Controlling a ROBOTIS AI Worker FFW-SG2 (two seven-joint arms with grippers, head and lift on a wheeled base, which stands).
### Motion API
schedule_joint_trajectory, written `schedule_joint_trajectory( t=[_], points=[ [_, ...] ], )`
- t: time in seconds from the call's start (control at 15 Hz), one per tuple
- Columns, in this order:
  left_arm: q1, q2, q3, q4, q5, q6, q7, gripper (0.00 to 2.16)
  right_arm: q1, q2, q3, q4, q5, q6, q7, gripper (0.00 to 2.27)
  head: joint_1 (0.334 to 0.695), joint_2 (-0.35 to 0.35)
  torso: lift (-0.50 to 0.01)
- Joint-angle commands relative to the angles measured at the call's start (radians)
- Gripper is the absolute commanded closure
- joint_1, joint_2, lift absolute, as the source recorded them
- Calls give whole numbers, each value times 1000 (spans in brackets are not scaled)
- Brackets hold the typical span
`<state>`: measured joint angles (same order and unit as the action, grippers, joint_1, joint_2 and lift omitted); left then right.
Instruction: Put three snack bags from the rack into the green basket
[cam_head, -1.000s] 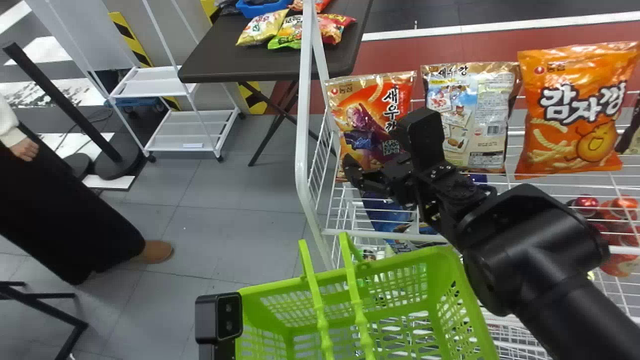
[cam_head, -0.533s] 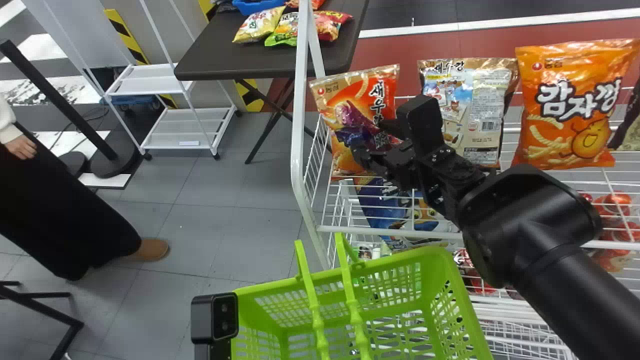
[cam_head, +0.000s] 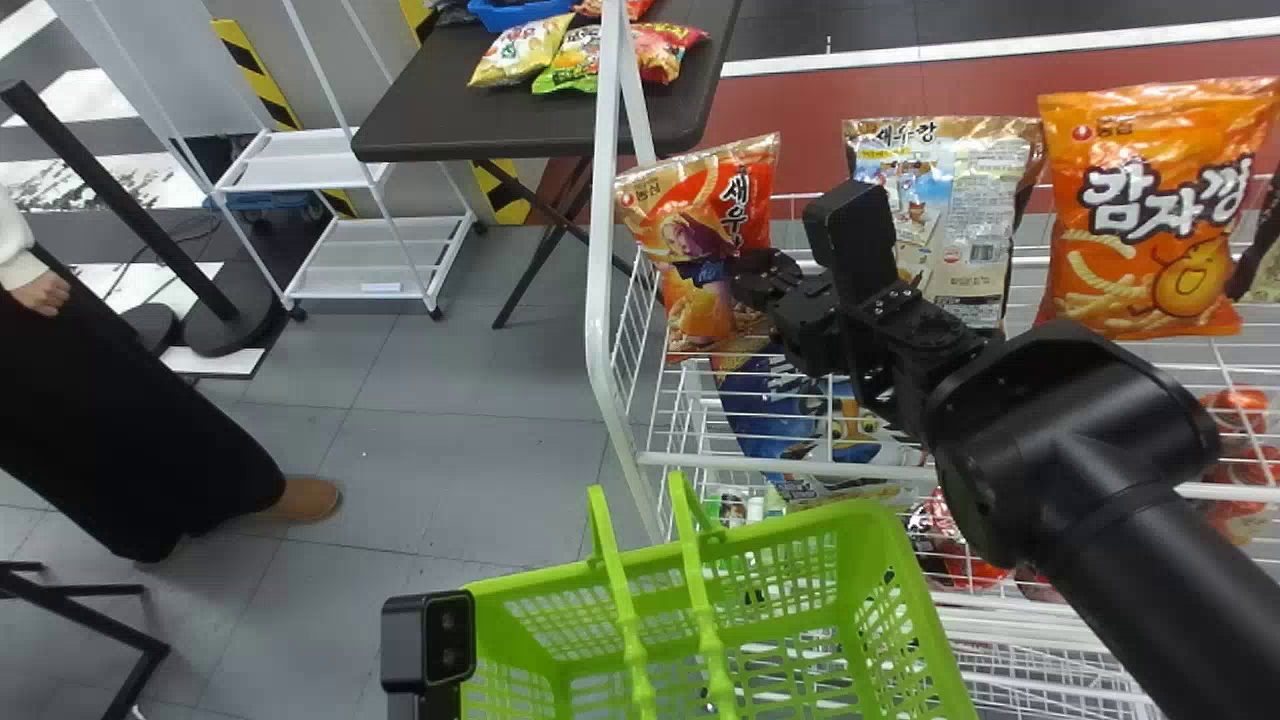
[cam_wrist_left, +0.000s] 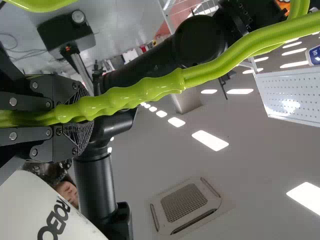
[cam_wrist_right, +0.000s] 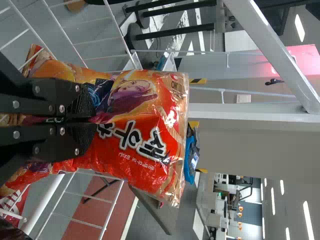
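In the head view, my right gripper (cam_head: 742, 276) is at the rack's (cam_head: 603, 250) left end, at the red-orange snack bag (cam_head: 690, 220). The right wrist view has this gripper (cam_wrist_right: 92, 120) shut on the bag (cam_wrist_right: 145, 135), whose film is creased around the pinch. A silver-beige bag (cam_head: 960, 220) and an orange bag (cam_head: 1150, 215) stand to its right. Below them is the green basket (cam_head: 780, 530), its two handles raised. My left gripper (cam_head: 430, 640) is beside the basket's left side; in the left wrist view the gripper (cam_wrist_left: 75, 117) is shut on a green handle (cam_wrist_left: 150, 90).
A blue bag (cam_head: 765, 400) lies lower in the rack, behind the wires. The rack's white left post rises close beside the held bag. A dark table (cam_head: 530, 115) with more snack bags and a white cart (cam_head: 350, 270) stand behind at the left.
My right gripper's fingers were spread in front of the red-orange bag and have closed on it. The bag's upper part has shifted left and bunched up. The left gripper stays at the basket.
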<state>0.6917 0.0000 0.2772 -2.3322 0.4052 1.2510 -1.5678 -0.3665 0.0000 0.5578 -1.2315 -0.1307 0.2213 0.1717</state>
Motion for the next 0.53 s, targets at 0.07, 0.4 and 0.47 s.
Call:
schedule_joint_trajectory(
  t=[0.07, 0.4, 0.47],
  points=[
    [0, -3, 0, -1, 0, 0, 3, 2148, 63, 1, -29, -168, 9, 88, 0, 2246, 695, 246, 0],
    [-1, -3, 4, -3, -8, 0, 8, 2152, 164, -37, -82, -424, 6, 290, -9, 2246, 695, 254, 0],
    [-1, -3, 4, -3, -9, 0, 8, 2148, 190, -51, -85, -479, 13, 339, -21, 2246, 695, 247, 0]
  ],
)
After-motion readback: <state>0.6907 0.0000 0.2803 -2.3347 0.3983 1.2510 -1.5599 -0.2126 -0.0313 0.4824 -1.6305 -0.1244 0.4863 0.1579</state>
